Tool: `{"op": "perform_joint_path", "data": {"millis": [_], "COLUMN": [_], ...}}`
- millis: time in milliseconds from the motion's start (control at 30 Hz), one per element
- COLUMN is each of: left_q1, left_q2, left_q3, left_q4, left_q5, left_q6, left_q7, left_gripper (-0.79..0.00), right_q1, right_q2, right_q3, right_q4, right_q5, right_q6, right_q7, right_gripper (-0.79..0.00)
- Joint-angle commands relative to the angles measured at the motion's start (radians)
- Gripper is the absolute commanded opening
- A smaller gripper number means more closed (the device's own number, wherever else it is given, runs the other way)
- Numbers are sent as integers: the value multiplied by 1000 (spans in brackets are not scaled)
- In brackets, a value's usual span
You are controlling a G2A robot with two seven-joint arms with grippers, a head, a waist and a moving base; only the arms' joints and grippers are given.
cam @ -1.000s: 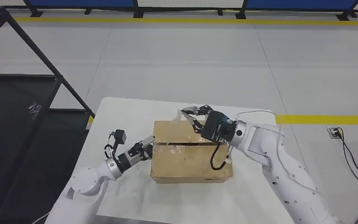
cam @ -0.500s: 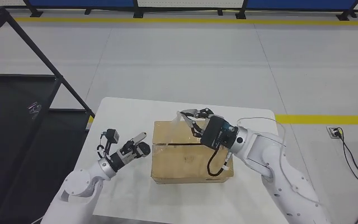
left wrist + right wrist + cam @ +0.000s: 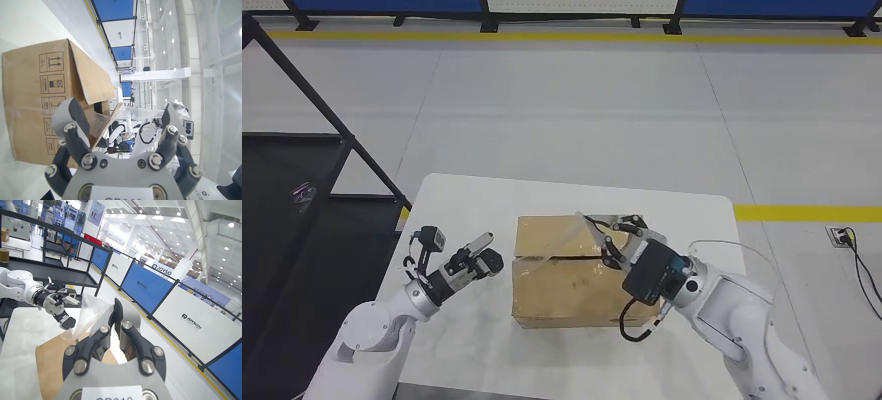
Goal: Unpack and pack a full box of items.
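Observation:
A brown cardboard box (image 3: 562, 285) stands in the middle of the white table (image 3: 462, 200). Its top flaps (image 3: 90, 79) are slightly lifted along the centre seam. My right gripper (image 3: 614, 232) hovers over the box's far right top, shut on a strip of clear tape (image 3: 88, 311) that stretches from the seam up to its fingers. The right wrist view has the gripper (image 3: 113, 308) pinching that film above the box (image 3: 51, 362). My left gripper (image 3: 487, 254) is open just left of the box, apart from it, with nothing between its fingers (image 3: 75, 111).
A black metal rack (image 3: 302, 200) stands close to the table's left side. Bare tabletop lies to the left of and behind the box. Blue and white barrier panels (image 3: 143, 285) line the floor beyond the table.
My left gripper has drawn back leftward from the box's edge. The right gripper has shifted toward the front right over the box, pulling the clear tape with it.

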Motion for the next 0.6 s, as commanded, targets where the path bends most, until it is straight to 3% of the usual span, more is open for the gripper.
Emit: {"op": "perform_joint_path", "data": {"millis": [0,367,567], "left_q1": [1,11,33], "left_q2": [1,3,7], "left_q3": [0,-12,-49], "left_q4": [4,-1,-67], "left_q5": [2,-9,-44], "left_q6": [-3,-26,-53], "left_q7": [-5,-5,-20], "left_gripper": [0,0,0], "right_q1": [-11,-15,-40], "right_q2": [0,-4,-3], "right_q3": [6,0,8], "right_q4": [-8,-34,-18], "right_q5": [2,-5,3], "right_q6": [16,50,57], "right_q7": [-7,57,90], "right_gripper": [-785,-785,-785]}}
